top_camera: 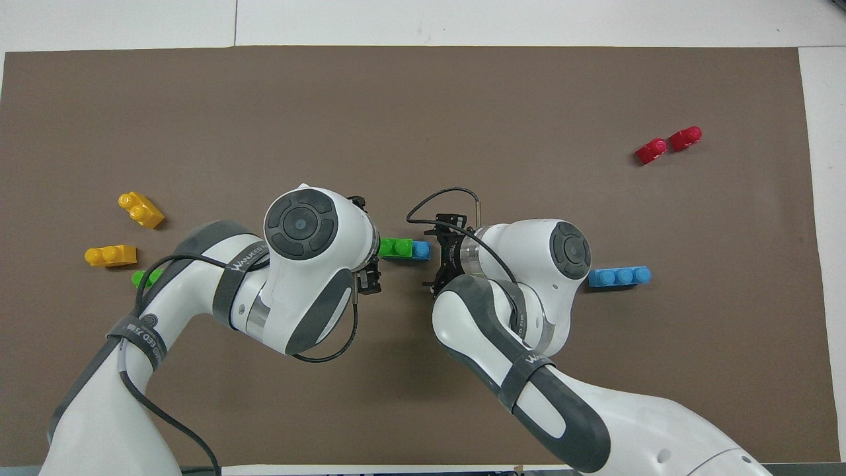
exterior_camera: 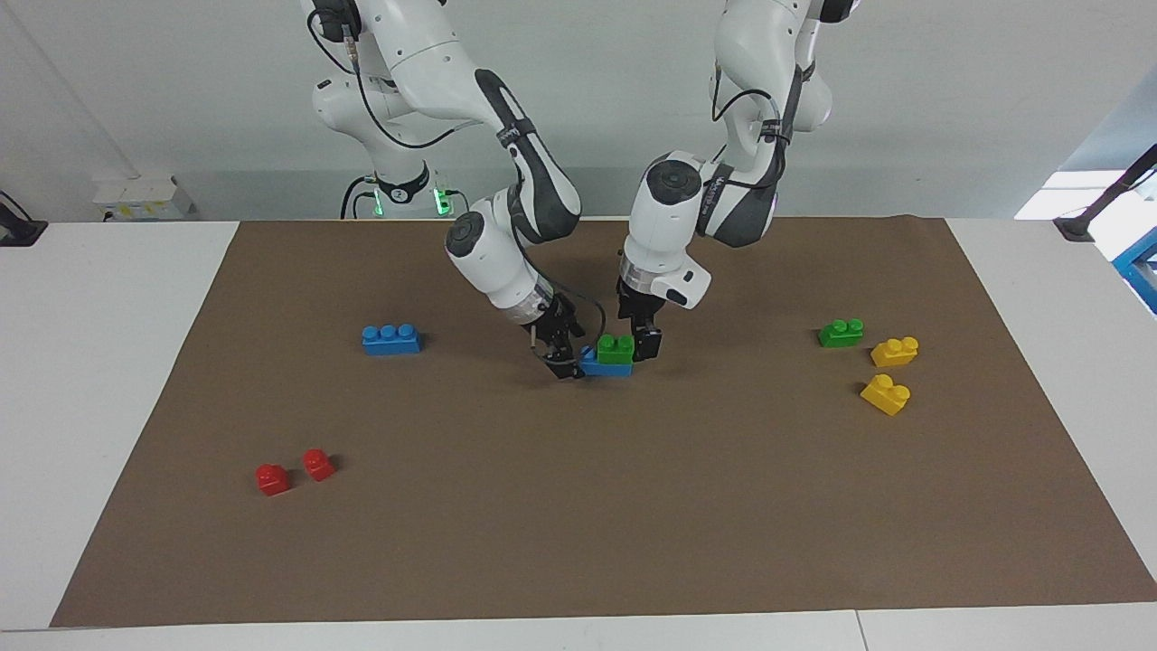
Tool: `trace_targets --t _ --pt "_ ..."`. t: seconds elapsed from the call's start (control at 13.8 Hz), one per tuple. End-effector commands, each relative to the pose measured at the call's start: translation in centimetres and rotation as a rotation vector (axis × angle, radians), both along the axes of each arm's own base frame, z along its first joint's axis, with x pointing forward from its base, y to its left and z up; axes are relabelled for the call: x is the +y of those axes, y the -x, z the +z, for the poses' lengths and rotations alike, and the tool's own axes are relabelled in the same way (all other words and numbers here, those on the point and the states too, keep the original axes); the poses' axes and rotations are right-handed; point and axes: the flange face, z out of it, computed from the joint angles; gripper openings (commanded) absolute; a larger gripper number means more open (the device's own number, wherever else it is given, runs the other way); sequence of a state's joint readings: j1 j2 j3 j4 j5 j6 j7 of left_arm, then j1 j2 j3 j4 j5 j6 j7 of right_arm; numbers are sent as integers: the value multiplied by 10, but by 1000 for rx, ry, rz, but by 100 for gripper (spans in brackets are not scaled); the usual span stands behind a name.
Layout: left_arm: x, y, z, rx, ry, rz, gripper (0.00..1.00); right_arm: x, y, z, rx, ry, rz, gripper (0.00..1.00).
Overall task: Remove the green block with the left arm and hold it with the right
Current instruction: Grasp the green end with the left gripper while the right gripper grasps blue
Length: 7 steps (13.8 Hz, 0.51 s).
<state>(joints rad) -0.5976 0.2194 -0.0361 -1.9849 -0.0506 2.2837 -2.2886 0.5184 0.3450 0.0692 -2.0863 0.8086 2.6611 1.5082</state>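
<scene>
We find the green block (exterior_camera: 616, 349) (top_camera: 395, 247) seated on top of a blue block (exterior_camera: 598, 364) (top_camera: 421, 250) near the middle of the brown mat (exterior_camera: 578, 506) (top_camera: 423, 119) that covers the table (exterior_camera: 108, 298) (top_camera: 462, 20). The pair sits directly between the 2 hands.

The left hand (exterior_camera: 647, 342) (top_camera: 371, 261) is down at the green block, at the end of it toward the left arm's end of the table. 1 dark finger stands just beside that end of the block. Its fingers are apart, not pressed on the block.

The right hand (exterior_camera: 564, 354) (top_camera: 439, 258) is tilted and sits low at the other end of the stack, at the blue block's exposed end. Its fingertips appear to touch or nearly touch the blue block. They are not clamped on it.

Toward the left arm's end of the table from the left hand, well apart from it, we note a second green block (exterior_camera: 841, 333) (top_camera: 147, 277), partly covered by the left arm from above, and 2 yellow blocks (exterior_camera: 894, 351) (top_camera: 110, 255) beside it.

Toward the right arm's end of the table from the right hand lies a second blue block (exterior_camera: 390, 339) (top_camera: 619, 276) with 3 studs, alone on the mat. 2 red blocks (exterior_camera: 294, 471) (top_camera: 668, 145) lie just beside each other, farther from the robots than that blue block and well apart from both hands.
</scene>
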Motion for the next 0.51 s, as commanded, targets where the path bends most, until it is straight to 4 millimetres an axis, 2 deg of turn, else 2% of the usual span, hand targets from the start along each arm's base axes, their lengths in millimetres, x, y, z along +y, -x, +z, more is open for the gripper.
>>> trace_targets --t 0.0,0.29,0.44 --pt "-11 8 -13 -3 -3 4 100 6 -3 -10 -28 -4 6 97" --pt "-12 9 -17 -5 -1 4 100 1 -5 -12 -31 -2 7 96" --pt "-11 10 -19 -1 -5 4 100 5 -3 -13 -37 0 26 78"
